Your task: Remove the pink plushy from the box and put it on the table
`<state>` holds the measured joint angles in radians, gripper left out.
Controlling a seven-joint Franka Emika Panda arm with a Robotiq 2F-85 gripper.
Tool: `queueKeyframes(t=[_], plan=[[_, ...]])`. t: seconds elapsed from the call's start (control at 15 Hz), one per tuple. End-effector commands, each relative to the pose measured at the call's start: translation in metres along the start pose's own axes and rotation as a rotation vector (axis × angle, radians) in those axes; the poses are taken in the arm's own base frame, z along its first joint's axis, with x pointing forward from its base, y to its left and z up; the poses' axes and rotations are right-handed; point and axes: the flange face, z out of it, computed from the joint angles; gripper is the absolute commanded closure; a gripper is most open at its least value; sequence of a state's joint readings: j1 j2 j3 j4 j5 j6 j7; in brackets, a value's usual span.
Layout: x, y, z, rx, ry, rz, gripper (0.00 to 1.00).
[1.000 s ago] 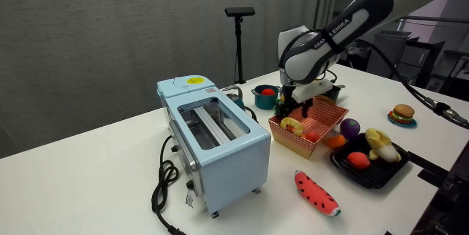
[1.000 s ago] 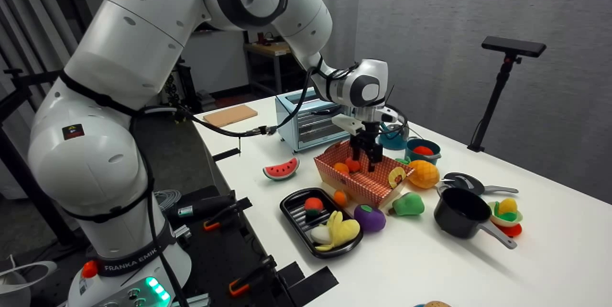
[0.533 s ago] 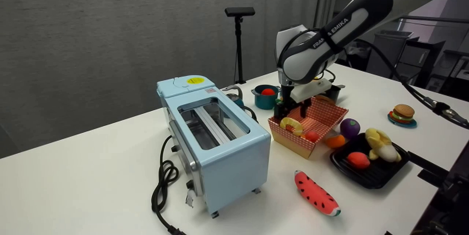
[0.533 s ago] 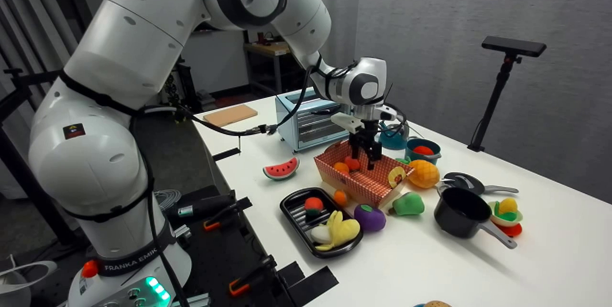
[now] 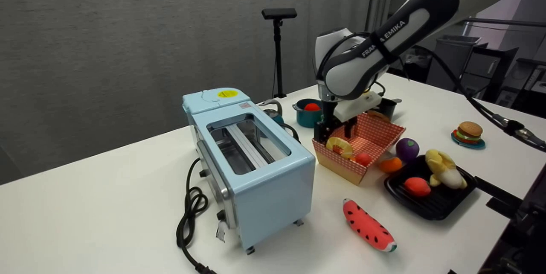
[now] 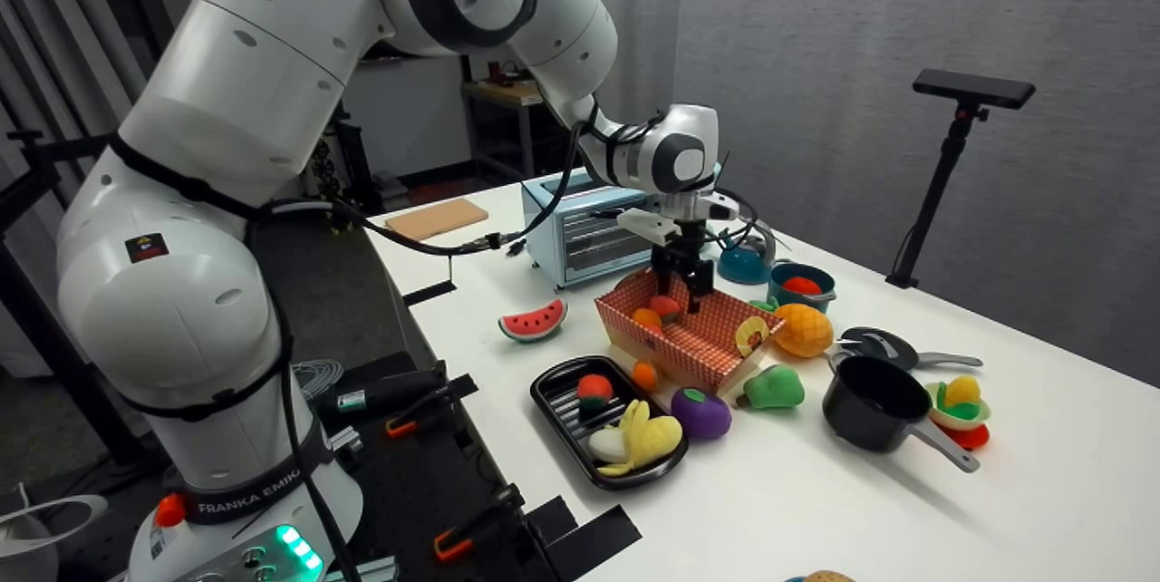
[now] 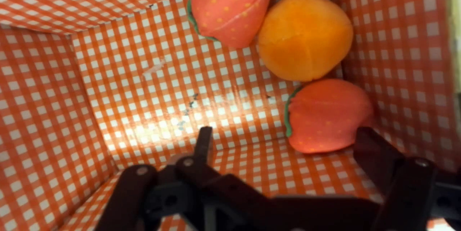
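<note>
Pinkish-red and rounded, the nearest pink plushy [image 7: 326, 116] lies in the checked box [image 7: 403, 62], just ahead of the gripper [image 7: 284, 132], whose jaws stand wide apart, released; whether a fingertip [image 7: 367, 139] touches it, I cannot tell. Beyond it sit an orange plush ball [image 7: 306, 36], then a second pink plushy [image 7: 230, 8]. Farther from the jaws, outside the box, a blue toaster oven [image 5: 273, 205] and a black tray [image 5: 445, 199] stand on the white table [image 6: 816, 509].

Robot base [image 6: 245, 532] stands beside desk [image 6: 906, 523] edge; arm [image 6: 326, 11] arches across it toward opposite edge; wrist [image 6: 666, 153] hangs over desk, gripper [image 7: 284, 130] points downward, fingers [image 7: 204, 143] stand wide apart.
</note>
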<state>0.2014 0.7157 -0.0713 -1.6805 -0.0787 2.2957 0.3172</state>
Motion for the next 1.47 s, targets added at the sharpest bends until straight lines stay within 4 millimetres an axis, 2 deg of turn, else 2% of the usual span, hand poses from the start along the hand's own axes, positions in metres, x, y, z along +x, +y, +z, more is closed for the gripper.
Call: queueKeyframes(t=[0.0, 0.33, 1.2, 1.27, 1.4], plan=[[-0.007, -0.016, -0.012, -0.027, -0.003, -0.047, 0.00], [-0.005, -0.024, -0.006, -0.026, -0.009, -0.059, 0.00], [0.035, 0.009, 0.042, -0.034, -0.036, 0.029, 0.00], [0.023, 0.006, 0.040, -0.027, -0.016, 0.009, 0.00], [0.024, 0.007, 0.045, -0.029, -0.022, 0.011, 0.00]])
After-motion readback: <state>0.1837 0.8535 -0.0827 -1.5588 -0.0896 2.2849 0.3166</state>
